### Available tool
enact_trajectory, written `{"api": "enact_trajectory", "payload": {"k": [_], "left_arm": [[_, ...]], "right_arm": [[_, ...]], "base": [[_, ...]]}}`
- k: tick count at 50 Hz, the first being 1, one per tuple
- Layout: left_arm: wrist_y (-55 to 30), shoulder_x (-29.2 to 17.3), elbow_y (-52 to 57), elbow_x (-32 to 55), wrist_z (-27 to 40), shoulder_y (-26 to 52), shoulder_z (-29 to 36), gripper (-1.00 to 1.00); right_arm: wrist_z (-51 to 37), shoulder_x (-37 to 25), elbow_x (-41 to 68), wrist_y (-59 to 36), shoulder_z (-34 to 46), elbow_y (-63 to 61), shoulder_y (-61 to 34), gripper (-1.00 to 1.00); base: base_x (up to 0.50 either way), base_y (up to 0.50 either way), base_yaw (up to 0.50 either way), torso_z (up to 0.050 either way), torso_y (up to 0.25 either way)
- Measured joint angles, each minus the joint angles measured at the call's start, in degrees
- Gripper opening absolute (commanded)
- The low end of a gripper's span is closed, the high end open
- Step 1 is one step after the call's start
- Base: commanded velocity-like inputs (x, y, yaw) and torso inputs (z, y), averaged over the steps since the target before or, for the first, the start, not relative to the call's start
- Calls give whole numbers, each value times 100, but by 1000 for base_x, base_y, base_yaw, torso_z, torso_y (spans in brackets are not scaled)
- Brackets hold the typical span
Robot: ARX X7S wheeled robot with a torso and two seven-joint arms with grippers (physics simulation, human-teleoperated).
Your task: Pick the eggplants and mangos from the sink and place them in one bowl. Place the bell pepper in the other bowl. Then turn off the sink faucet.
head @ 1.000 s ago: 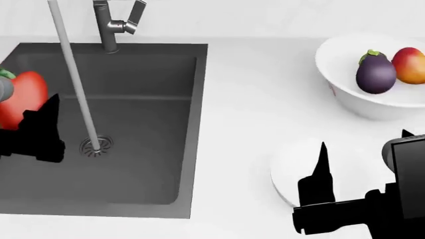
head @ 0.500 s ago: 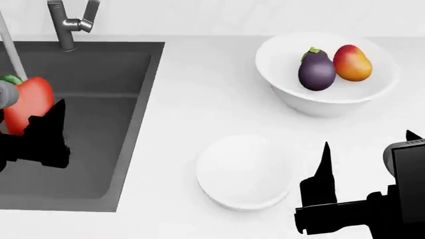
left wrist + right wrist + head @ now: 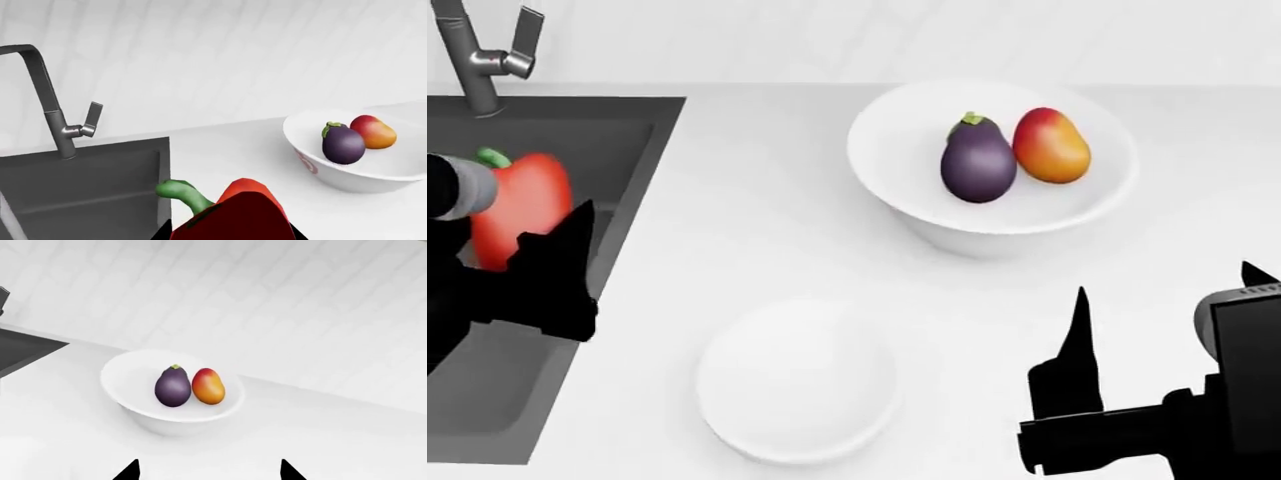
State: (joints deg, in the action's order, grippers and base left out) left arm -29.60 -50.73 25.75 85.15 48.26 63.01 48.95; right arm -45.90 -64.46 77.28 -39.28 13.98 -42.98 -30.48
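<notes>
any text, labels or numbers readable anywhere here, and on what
No readable text anywhere.
Large white bowl holding the purple eggplant and red-orange mango: a faint reddish mark on its outer wall, too small and blurred to read.
Grey metal faucet, red bell pepper, small empty white bowl: no markings visible.

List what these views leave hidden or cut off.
- Left gripper: its grip on the bell pepper is masked by its own black silhouette in the head view.
- Sink: drain out of frame, head view.
- Faucet: water flow indiscernible, left wrist view.
- Right gripper: only fingertips show.
</notes>
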Motion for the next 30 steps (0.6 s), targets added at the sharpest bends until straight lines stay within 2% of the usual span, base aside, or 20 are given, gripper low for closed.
{"api": "enact_trajectory", "payload": {"k": [11,23,30], "left_arm": [[-373,569,-94,373,-155,367,212,-100],[-915,1591,-513,981,-203,835,661,-100],[-1040,1998,-807,1140,-254,865,866,-100]], "right_arm": [[-63,-4,104,-12,-23,-3,-28,100],[-40,-57,66,172,-126,-37,279,100],[-39,-88,85,211,-158,-56,360,100]], "base": [[24,0,0,0,0],[0,0,0,0,0],[0,0,0,0,0]]}}
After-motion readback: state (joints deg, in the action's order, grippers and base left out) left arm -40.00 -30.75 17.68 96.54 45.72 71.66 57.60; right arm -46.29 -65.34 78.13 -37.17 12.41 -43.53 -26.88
